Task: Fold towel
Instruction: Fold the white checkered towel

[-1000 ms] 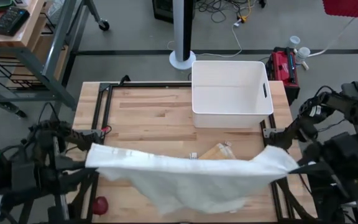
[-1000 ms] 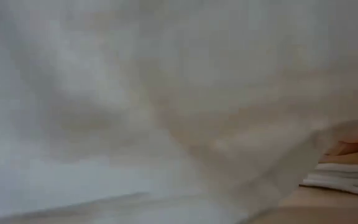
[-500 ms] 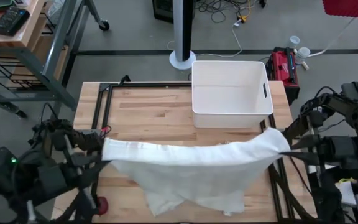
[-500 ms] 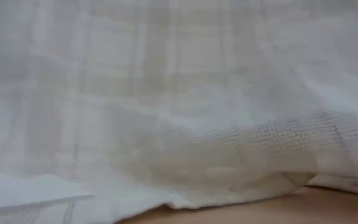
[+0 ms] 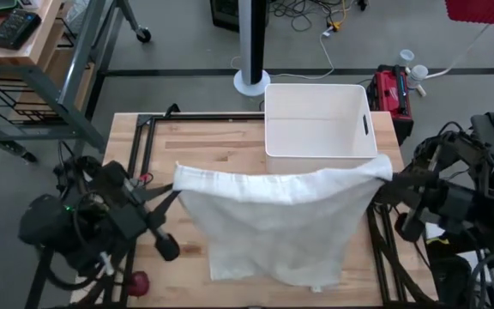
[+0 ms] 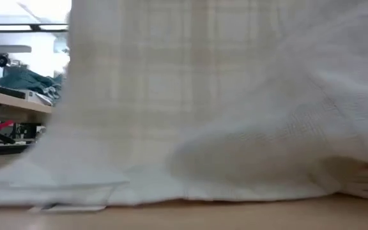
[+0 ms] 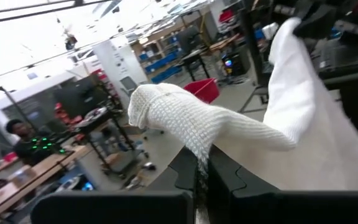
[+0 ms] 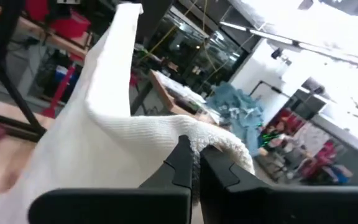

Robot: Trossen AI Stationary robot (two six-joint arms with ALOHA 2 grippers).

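High view: the towel (image 5: 273, 219) hangs stretched just in front of the white bin (image 5: 320, 120). Left gripper (image 5: 178, 178) and right gripper (image 5: 382, 174) each pinch a corner; tension should be kept even. Low view: the hem drags the table (image 6: 235, 214).

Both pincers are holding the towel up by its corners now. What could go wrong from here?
The left pincer and right pincer pinch only thin corners of the towel, so a corner might slip. The raised edge hangs right beside the white bin and could drape into it. The bottom edge lies rumpled and may fold unevenly.
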